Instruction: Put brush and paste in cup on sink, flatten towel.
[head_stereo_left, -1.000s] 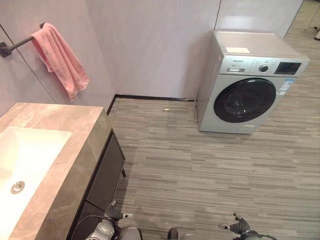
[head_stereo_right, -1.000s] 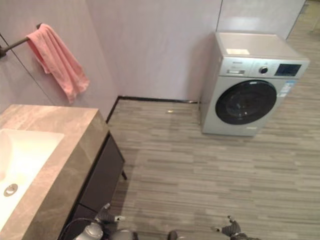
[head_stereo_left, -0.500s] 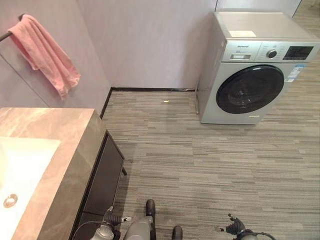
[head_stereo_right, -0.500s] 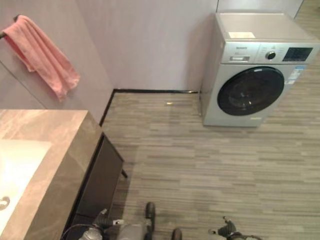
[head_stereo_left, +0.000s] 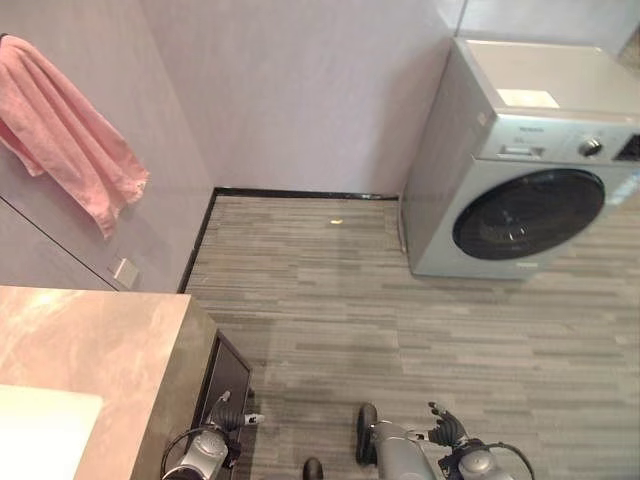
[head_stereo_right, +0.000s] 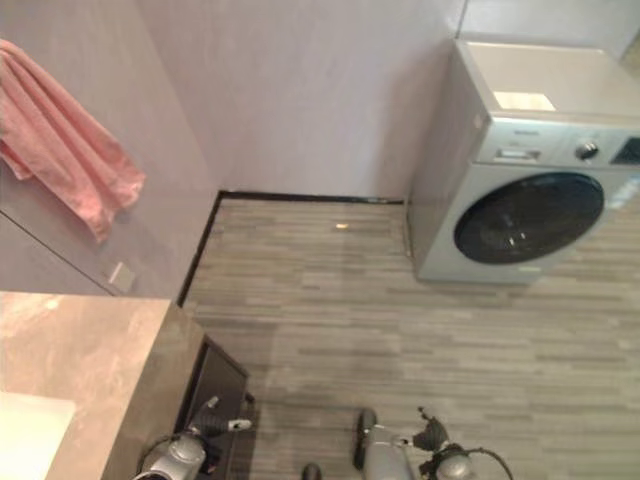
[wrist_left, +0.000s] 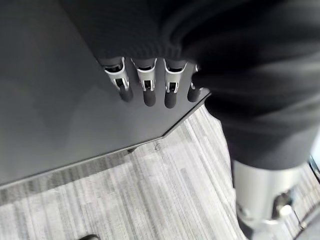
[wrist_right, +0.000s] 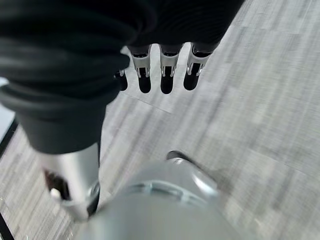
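Pink towel (head_stereo_left: 65, 140) hangs bunched and uneven on the wall at upper left, above and beyond the far edge of the stone desk (head_stereo_left: 95, 350). The pale sink (head_stereo_left: 40, 430) is set into the desk at its near left corner. Below the desk's right edge is a dark cabinet front (head_stereo_left: 222, 375). A small wall plate (head_stereo_left: 124, 270) sits on the wall just above the desk's far edge.

Washing machine (head_stereo_left: 530, 165) stands against the back wall at upper right, on the striped plank floor (head_stereo_left: 330, 290), well apart from the desk.

Left hand (wrist_left: 145, 82) hangs low beside the dark cabinet front, its fingers (wrist_left: 149, 90) loosely extended in a row and grasping nothing. Right hand (wrist_right: 165, 70) hangs low over the floor, its fingers (wrist_right: 166, 75) likewise relaxed and released, holding nothing.

Both hands are well apart from the towel and from the sink.
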